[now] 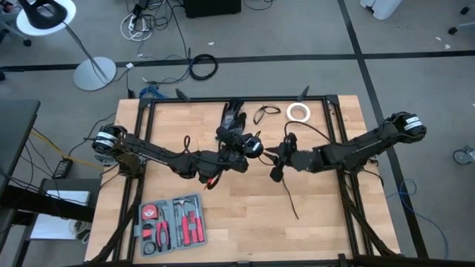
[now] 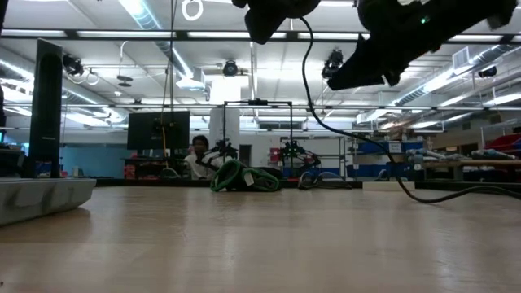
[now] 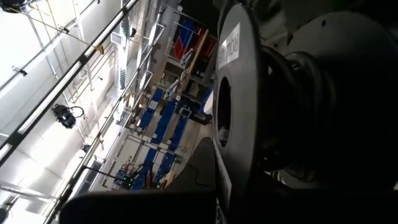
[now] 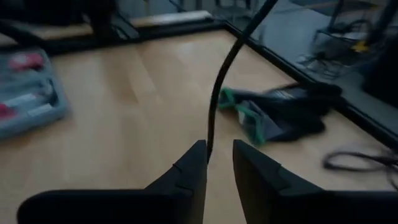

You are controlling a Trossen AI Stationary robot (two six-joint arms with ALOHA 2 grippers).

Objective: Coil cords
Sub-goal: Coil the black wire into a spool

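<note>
My left gripper (image 1: 246,147) is above the table's middle, shut on a puck-sized round cord bundle (image 1: 253,145). The left wrist view shows the bundle as black cord wound between two grey discs (image 3: 233,112). The bundle's loose tail (image 1: 291,200) runs past my right gripper (image 1: 277,165) and lies on the table toward the near edge. In the right wrist view the cord (image 4: 217,93) passes just beyond the fingertips of my right gripper (image 4: 219,163), close to one finger. A small loose cord loop (image 1: 266,113) lies at the far edge. My left gripper holds the round bundle lifted clear of the table (image 2: 277,16). The bundle itself fills the right half of the wrist view and hides one of the fingers, so which part they are on cannot be told. My right gripper has the cord running just past its fingers, close to one fingertip (image 4: 198,160). I cannot tell whether it touches.
A grey tool case (image 1: 171,222) lies at the near left. A white tape roll (image 1: 298,112) and a dark object with green parts (image 1: 234,115) lie at the far edge. A thicker black cable ring (image 1: 202,67) lies on the floor beyond the table.
</note>
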